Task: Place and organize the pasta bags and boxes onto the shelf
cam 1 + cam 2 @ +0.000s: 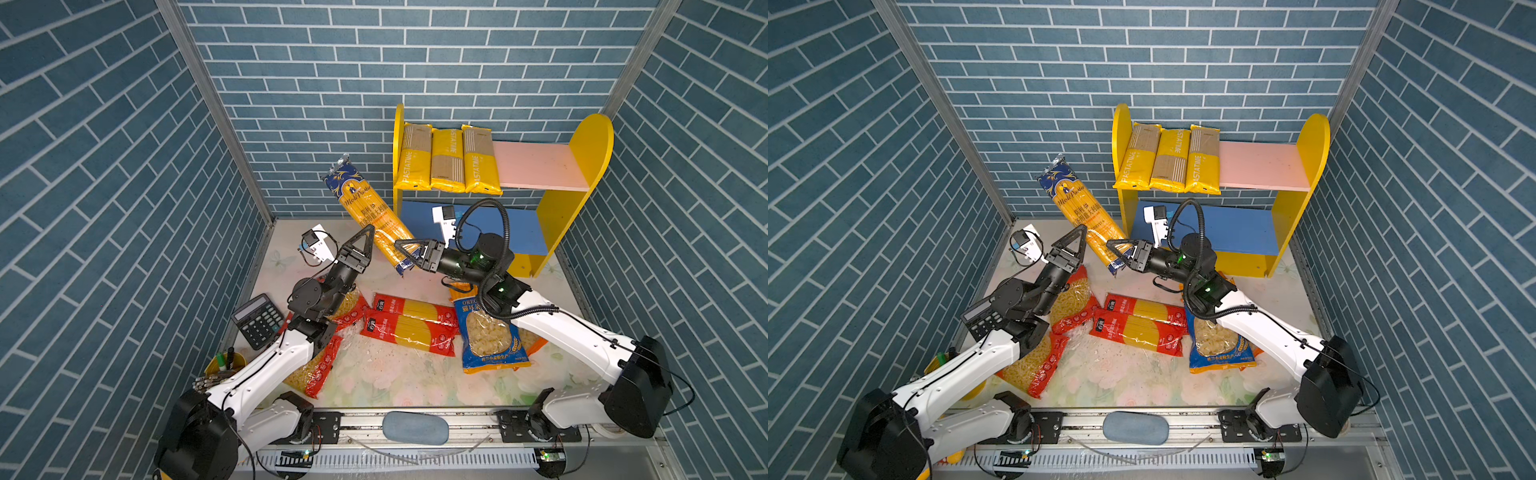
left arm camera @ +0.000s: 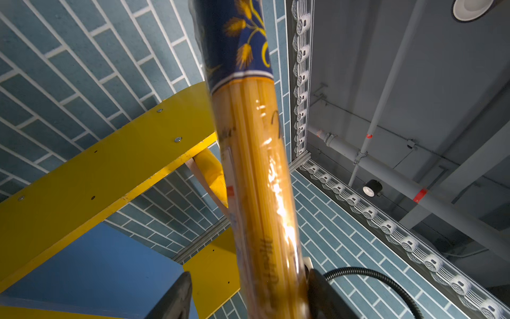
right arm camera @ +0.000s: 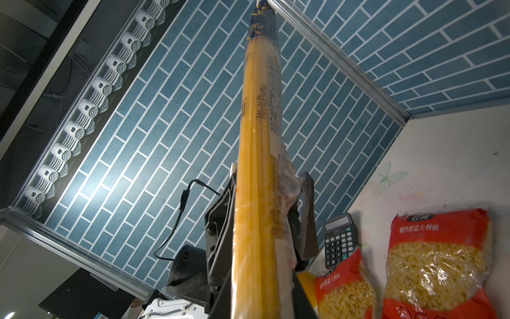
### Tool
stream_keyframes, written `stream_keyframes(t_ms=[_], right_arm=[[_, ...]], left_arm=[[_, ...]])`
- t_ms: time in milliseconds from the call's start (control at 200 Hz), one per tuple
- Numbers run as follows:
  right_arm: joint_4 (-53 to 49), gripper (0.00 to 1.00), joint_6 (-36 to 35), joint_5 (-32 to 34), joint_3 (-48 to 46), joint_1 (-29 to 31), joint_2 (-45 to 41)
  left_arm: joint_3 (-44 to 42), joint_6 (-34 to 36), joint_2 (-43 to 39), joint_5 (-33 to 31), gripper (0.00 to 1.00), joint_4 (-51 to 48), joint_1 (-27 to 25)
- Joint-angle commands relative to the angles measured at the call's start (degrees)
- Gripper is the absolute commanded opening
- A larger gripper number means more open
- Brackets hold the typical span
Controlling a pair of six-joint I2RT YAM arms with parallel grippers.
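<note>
"While the blue bag (image 1: 371, 215) hangs tilted beside the shelf (image 1: 584, 166), who holds it?"

"Right jaws clench its low end. Left jaws stand parted around it, likely a handover for shelving."

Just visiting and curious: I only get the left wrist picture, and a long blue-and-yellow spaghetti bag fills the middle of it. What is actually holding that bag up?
Observer: The right gripper is shut on the spaghetti bag near its lower end.
Operator: Is anything on the shelf yet?
Observer: Three PASTATIME packs lie side by side on the pink upper board of the shelf.
Operator: And what waits below?
Observer: On the table lie at least two red spaghetti bags, a blue ORECCHIETTE bag and two red bags of short pasta.
</note>
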Motion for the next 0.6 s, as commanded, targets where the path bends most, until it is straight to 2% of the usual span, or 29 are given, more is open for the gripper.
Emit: stream_keyframes(t_ms=[0,130,355,450,595], right_arm=[[9.81,0.00,-4.30,0.67,8.00,-1.48,-1.46],[5.51,0.00,-6.89,1.80,10.39,-4.20,-4.30],[-12.45,0.00,-13.75,7.39,15.08,-10.97,-9.70],[-16.96,0.00,-13.65,7.57,16.55,-15.85,-11.31],[-18.59,0.00,-12.52,5.32,18.74,-21.51,-12.82]], left_arm=[[-1.09,3.19,-1.29,2.42,0.66,-1.61,-0.84],[-1.42,7.16,-2.15,2.12,0.66,-6.54,-3.51],[-3.76,9.75,-0.07,-0.10,0.65,-8.21,-8.20],[-4.68,9.50,1.48,-0.54,0.65,-6.87,-9.68],[-5.48,9.63,3.45,-1.04,0.64,-5.88,-11.36]])
